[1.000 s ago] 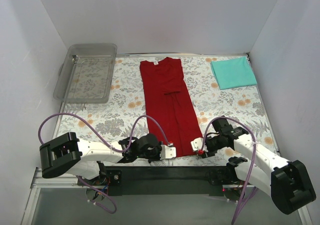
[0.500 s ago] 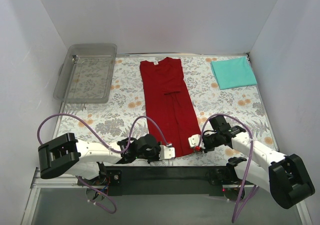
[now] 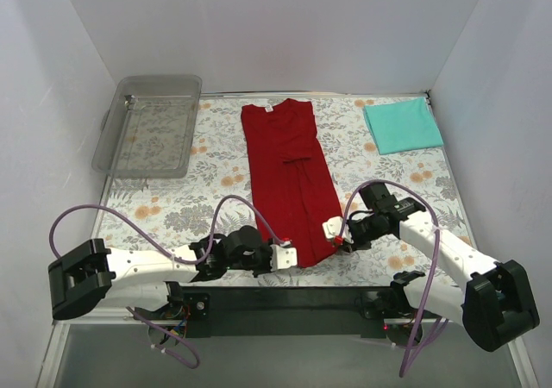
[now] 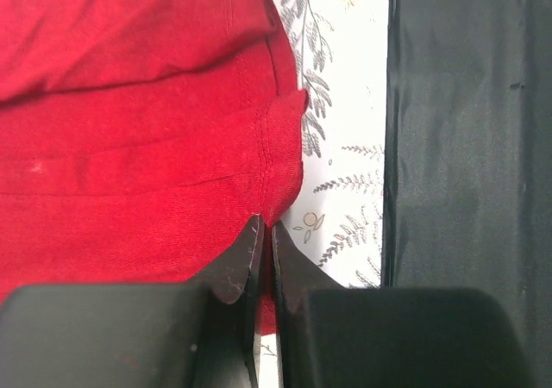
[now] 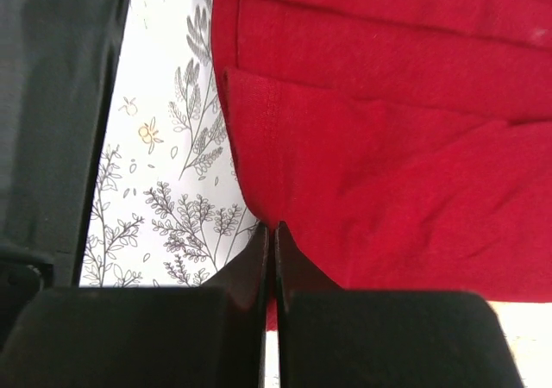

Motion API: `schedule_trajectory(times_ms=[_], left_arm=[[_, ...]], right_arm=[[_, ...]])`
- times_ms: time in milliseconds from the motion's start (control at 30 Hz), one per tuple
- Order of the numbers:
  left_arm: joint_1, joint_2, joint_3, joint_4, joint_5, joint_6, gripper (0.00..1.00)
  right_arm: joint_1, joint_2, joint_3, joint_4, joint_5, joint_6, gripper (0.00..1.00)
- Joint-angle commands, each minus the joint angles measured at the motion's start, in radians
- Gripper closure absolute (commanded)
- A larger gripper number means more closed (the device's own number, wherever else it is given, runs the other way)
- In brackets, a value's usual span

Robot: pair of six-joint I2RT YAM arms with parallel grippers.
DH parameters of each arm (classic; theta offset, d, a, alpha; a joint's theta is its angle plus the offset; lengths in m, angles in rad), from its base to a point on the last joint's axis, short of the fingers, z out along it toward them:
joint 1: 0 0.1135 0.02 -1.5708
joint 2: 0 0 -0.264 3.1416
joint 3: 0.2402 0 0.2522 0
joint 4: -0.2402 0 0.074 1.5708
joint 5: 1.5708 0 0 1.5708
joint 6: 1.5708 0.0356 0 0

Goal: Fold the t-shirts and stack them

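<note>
Your left gripper (image 4: 263, 224) has its two black fingers pressed together on the hem of the plain dark red short-sleeved cloth t-shirt (image 3: 289, 177), pinching a small fold of fabric at the near left corner. Your right gripper (image 5: 270, 227) does the same at the near right corner, with red cloth caught between its meeting tips.

From above, you see both arms reaching in low from either side. The two claws sit at the shirt's bottom edge, the right one a little farther from the bases than the left.

The red shirt lies lengthwise down the middle of the white floral-printed tablecloth (image 3: 185, 203). Its collar is at the far end and its sleeves are folded in, so it forms a long narrow strip. Its near hem looks slightly lifted and bunched between the claws, though the overhead view is too small for you to be sure.

The plain teal t-shirt (image 3: 403, 125), folded into a flat rectangle, lies at the far right corner, well apart from the red one and from both arms. At the far left edge sits the clear rectangular plastic tray (image 3: 157, 81). In both wrist views, a black strip (image 4: 466, 147) runs just beside the tablecloth's near edge.
</note>
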State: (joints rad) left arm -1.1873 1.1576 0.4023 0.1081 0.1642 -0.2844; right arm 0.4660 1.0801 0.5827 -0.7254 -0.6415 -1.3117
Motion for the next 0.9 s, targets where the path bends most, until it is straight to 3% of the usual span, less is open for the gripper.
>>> schedule_trajectory(times_ms=[0,400,867], left_arm=[[0.031,-0.042,0.047,-0.019,0.061,0.017,1.00],[0.302,-0.010,0.128,0.001,0.235,0.111,1.00],[0.574,0.224,0.291,0.102,0.385,0.188,1.00]], right_arm=[[0.000,0.018,0.095,-0.072,-0.072,0.015,0.99],[-0.053,0.213,0.327,-0.072,-0.076,0.072,0.99],[-0.136,0.507,0.618,-0.063,-0.130,0.146,0.99]])
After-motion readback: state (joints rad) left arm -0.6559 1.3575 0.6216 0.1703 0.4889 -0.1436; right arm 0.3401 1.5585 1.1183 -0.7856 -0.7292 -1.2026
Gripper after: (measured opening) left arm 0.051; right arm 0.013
